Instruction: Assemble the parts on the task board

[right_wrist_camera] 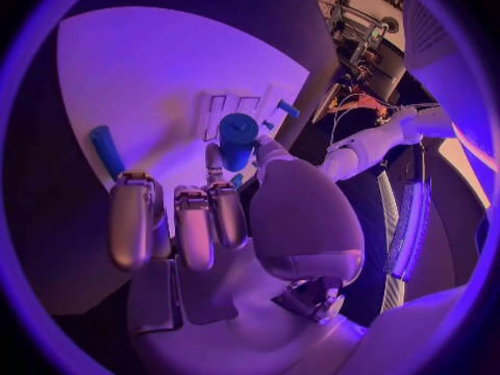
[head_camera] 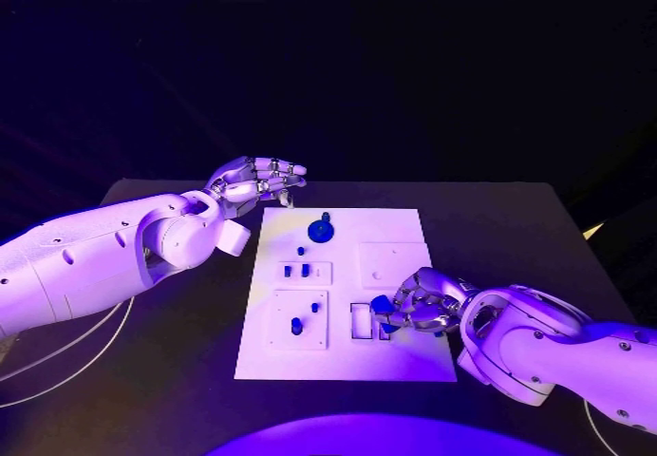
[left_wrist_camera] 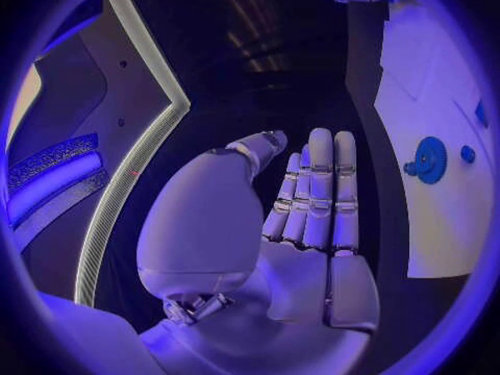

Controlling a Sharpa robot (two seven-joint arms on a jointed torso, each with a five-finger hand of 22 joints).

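One camera looks steeply down from the robot's head onto the white task board point(head_camera: 346, 294) on the desk point(head_camera: 507, 228). One fisheye camera sits behind each wrist, very close to its own fingers point(left_wrist_camera: 317, 192). All three views share the task board.

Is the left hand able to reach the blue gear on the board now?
Probably yes. The left hand hovers open beside the board's far corner, and nothing stands between it and the blue gear.
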